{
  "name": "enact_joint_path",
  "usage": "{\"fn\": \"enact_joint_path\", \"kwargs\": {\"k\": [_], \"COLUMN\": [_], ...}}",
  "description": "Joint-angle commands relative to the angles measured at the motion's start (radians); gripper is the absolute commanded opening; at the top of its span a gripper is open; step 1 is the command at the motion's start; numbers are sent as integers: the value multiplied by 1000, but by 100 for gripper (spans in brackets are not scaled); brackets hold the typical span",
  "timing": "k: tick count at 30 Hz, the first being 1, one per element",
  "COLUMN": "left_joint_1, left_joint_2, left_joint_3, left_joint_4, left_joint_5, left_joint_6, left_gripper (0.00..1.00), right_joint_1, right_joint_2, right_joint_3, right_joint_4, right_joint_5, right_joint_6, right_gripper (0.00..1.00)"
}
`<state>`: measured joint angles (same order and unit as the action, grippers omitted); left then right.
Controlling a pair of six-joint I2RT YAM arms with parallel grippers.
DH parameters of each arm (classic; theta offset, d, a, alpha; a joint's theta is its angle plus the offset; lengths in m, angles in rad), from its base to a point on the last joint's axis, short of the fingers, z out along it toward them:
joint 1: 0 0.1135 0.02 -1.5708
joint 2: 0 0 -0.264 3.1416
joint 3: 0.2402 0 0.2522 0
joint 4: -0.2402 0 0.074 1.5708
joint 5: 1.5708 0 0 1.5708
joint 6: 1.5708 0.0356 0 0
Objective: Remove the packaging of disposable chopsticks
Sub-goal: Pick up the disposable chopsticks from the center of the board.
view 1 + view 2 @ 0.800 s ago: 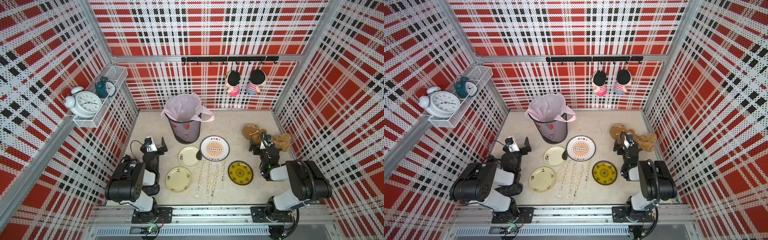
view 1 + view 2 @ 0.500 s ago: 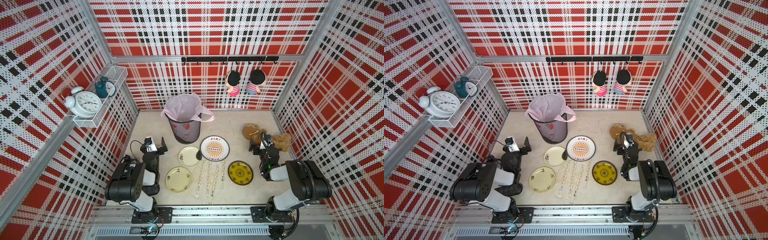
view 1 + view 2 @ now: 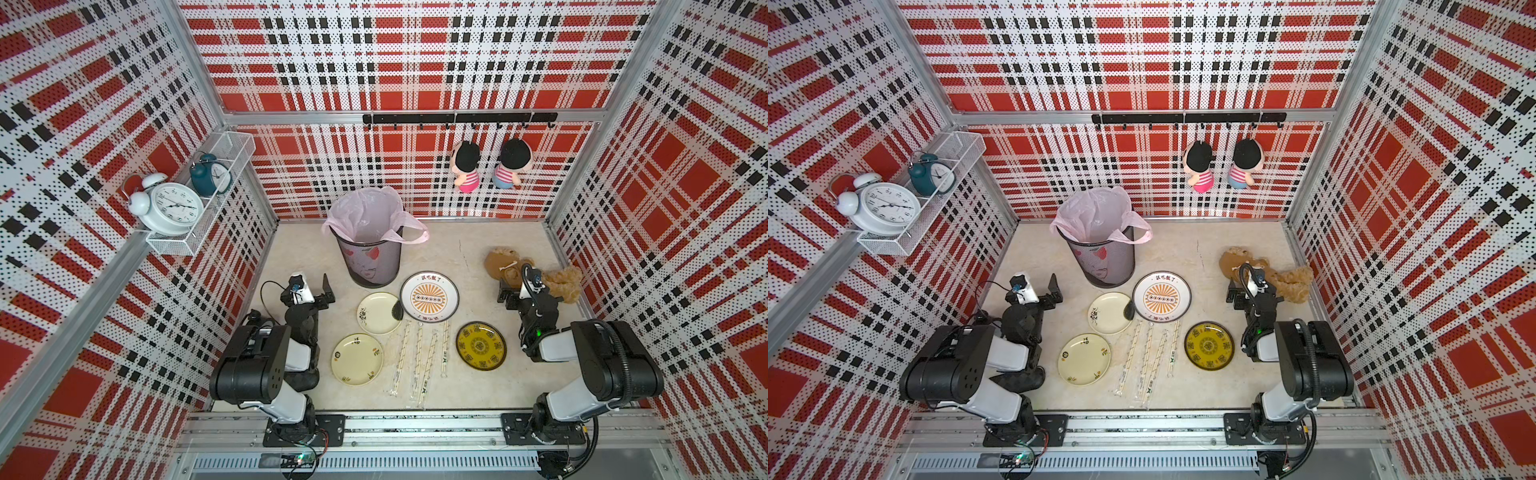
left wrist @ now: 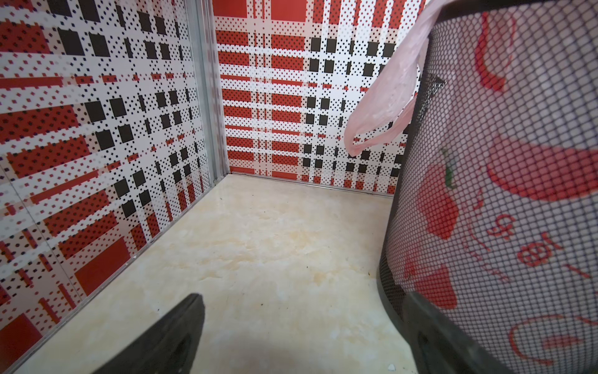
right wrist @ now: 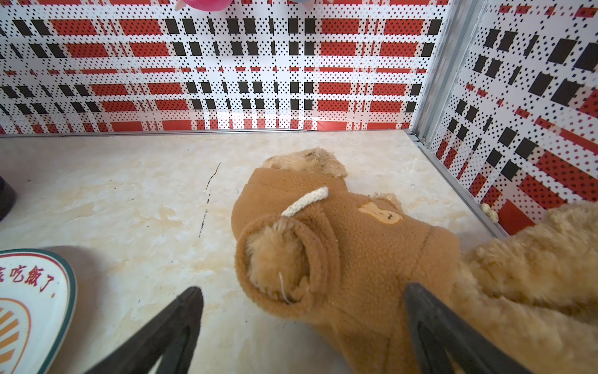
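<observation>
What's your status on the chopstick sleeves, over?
Left gripper and right gripper open, empty. Four clear white-printed plastic sleeves flat on beige table, pale wooden chopsticks inside. Brown plush toy close before right gripper; nothing on the sleeves.

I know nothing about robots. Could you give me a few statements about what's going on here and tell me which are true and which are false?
1. All four wrapped chopsticks lie on the table, with neither gripper touching them. True.
2. The left gripper is holding a plate. False: it is open and empty, next to the bin.
3. The bin has a pink liner. True.
4. The brown plush toy hangs from the hook rail. False: it lies on the table in front of the open right gripper; two dolls hang from the rail.
</observation>
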<state>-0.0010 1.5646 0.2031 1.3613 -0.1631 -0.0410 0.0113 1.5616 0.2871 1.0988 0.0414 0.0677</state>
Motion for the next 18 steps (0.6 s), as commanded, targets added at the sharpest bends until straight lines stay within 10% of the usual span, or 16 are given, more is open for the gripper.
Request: {"fn": "enact_joint_path", "kwargs": {"k": [1, 18], "left_joint_1": [-4, -100], "left_joint_2": [10, -133], "left_joint_3": [13, -117], "left_joint_4": [25, 152], "left_joint_5": [-10, -154], "left_joint_6": [12, 88], "left_gripper": [98, 99], "right_joint_1": [8, 12], "right_joint_2": [9, -212], "right_joint_3": [11, -192], "right_joint_4": [42, 250], "right_joint_5": [6, 29], "right_joint_6": [-19, -18], "right_gripper": [100, 100]}}
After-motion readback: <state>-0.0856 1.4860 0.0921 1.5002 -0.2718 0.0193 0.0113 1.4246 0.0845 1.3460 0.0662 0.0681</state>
